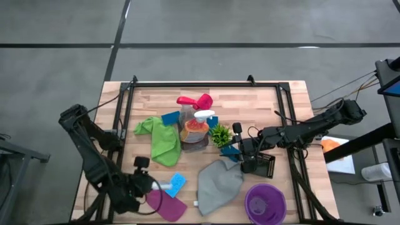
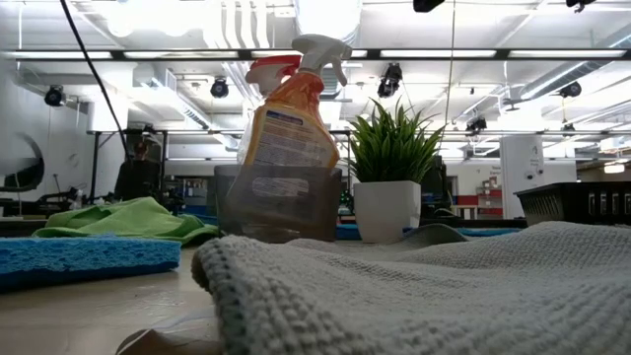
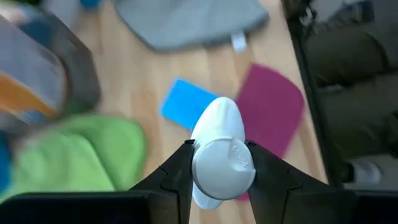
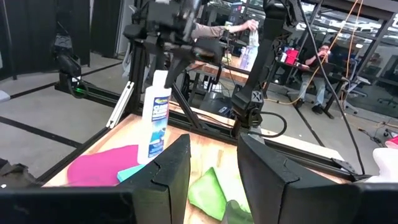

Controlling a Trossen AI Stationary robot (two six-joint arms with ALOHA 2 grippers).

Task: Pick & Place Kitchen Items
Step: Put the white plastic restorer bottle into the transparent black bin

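My left tool (image 3: pixel 214 177) is clamped on a white plastic bottle with a blue label (image 4: pixel 155 118); the left wrist view shows both fingers pressed against the bottle's sides, and the right wrist view shows it held upright over the near left corner of the wooden slatted surface (image 1: pixel 262 103). Beneath it lie the magenta cloth (image 1: pixel 166 205) and, just beside that, a blue rectangular sponge (image 1: pixel 177 182).

My right tool (image 1: pixel 240 157) is raised over the right of the surface, next to a small black mesh basket (image 1: pixel 267 165) and near the small spiky green plant in a white pot (image 2: pixel 389 168). Its fingers stand a little apart with nothing between them in the right wrist view.

Mid-surface: the orange spray bottle with white trigger (image 2: pixel 291 128) and the clear spray bottle with red trigger (image 1: pixel 190 105) stand together in a translucent grey bin (image 2: pixel 279 202). The green cloth (image 1: pixel 159 139) lies left of the bin, with a second blue sponge (image 1: pixel 170 117) beside it. The grey knitted cloth (image 1: pixel 219 184) lies near the front centre, and a purple round bowl (image 1: pixel 265 203) sits to its right.
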